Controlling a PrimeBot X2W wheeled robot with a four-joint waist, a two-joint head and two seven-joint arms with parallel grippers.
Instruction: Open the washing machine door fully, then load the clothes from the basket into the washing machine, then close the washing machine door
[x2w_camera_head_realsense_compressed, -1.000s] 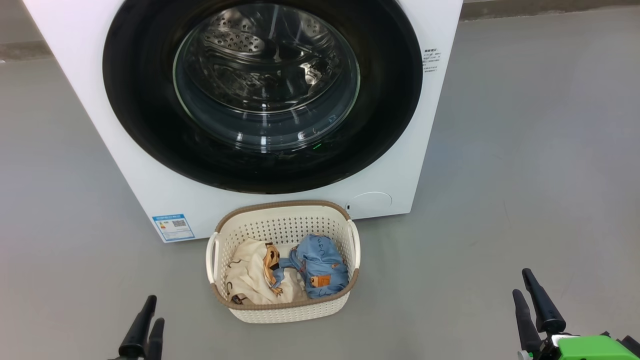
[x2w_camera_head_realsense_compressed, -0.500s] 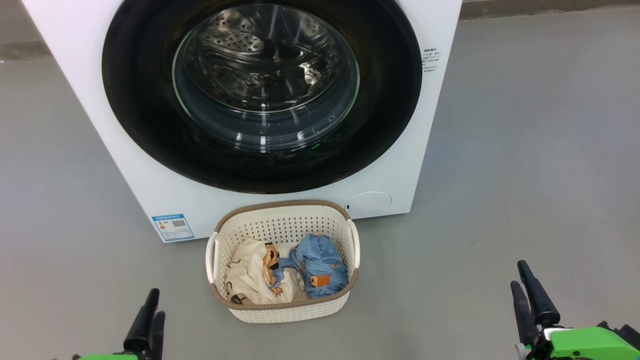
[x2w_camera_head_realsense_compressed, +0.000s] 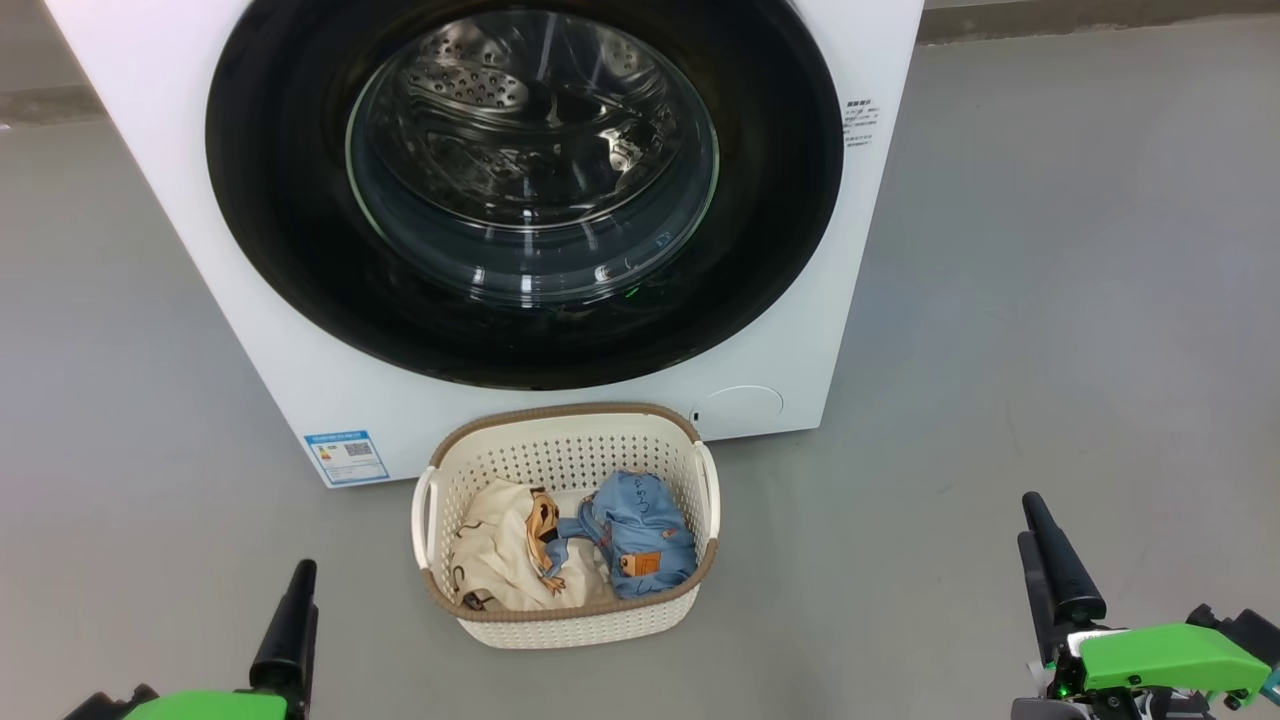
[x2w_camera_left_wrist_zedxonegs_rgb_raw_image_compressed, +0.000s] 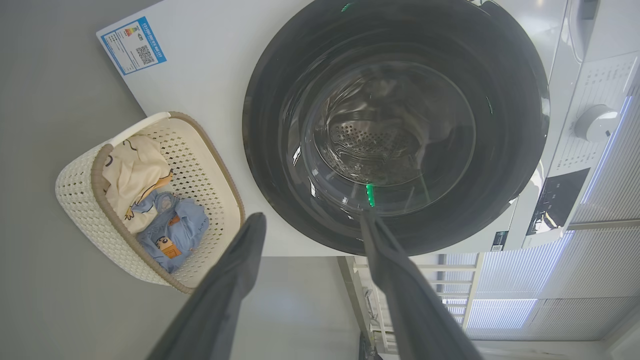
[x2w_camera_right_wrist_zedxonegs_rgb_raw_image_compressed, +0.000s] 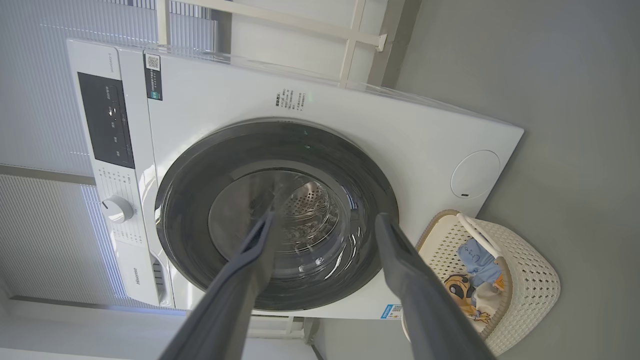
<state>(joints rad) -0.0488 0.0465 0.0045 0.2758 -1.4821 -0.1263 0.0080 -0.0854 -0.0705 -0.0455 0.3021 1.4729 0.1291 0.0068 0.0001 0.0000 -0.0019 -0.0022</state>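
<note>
The white washing machine (x2w_camera_head_realsense_compressed: 300, 350) stands ahead, its door (x2w_camera_head_realsense_compressed: 775, 200) shut flat against the front, steel drum visible through the glass. On the floor right before it sits the cream basket (x2w_camera_head_realsense_compressed: 570, 455). The clothes lie inside: a cream garment (x2w_camera_head_realsense_compressed: 495, 560) on the left and a blue denim one (x2w_camera_head_realsense_compressed: 645, 530) on the right. My left gripper (x2w_camera_head_realsense_compressed: 305, 590) is open at the lower left, short of the basket. My right gripper (x2w_camera_head_realsense_compressed: 1028, 520) is open at the lower right, well off to the basket's side. Both wrist views show spread fingers (x2w_camera_left_wrist_zedxonegs_rgb_raw_image_compressed: 250, 240) (x2w_camera_right_wrist_zedxonegs_rgb_raw_image_compressed: 385, 235) with nothing between them, the door (x2w_camera_left_wrist_zedxonegs_rgb_raw_image_compressed: 280, 90) (x2w_camera_right_wrist_zedxonegs_rgb_raw_image_compressed: 185, 220) beyond.
Grey floor (x2w_camera_head_realsense_compressed: 1050, 300) spreads wide to the right of the machine. A blue label (x2w_camera_head_realsense_compressed: 346, 457) and a round service flap (x2w_camera_head_realsense_compressed: 740, 408) mark the lower front. The control panel with a knob (x2w_camera_right_wrist_zedxonegs_rgb_raw_image_compressed: 116, 209) sits along the machine's top edge. White blinds and railing stand behind.
Both grippers have moved up in the head view, toward the machine, and more of their green wrists has come into view. Door, basket and clothes have not moved.
</note>
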